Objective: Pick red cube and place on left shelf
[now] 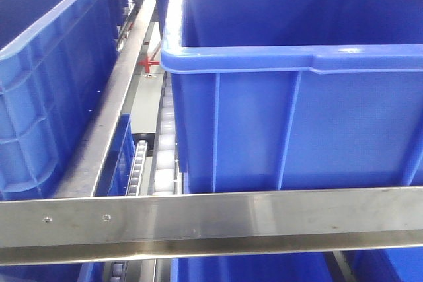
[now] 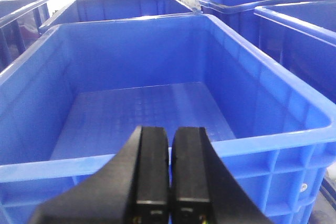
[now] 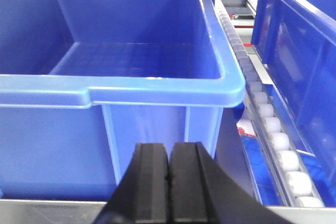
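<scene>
Pressing their fingers together on nothing, both grippers hang at the near edge of blue bins. The left gripper (image 2: 169, 182) sits just outside the front wall of a left bin (image 2: 157, 163) whose smooth floor is bare. The right gripper (image 3: 169, 182) faces the outer wall of another bin (image 3: 157, 90), also bare inside as far as its floor shows. Right of that bin runs a roller track (image 3: 273, 135), and a steel rail (image 1: 211, 219) crosses the front view.

No red cube shows in any view; a small red bit (image 1: 151, 64) between the bins in the front view looks like rack hardware, though I cannot be sure. The risk, as I judge it, is reaching blind: with the cube unfound, an arm could strike a bin rim or the rail, or grab that red part by mistake.
</scene>
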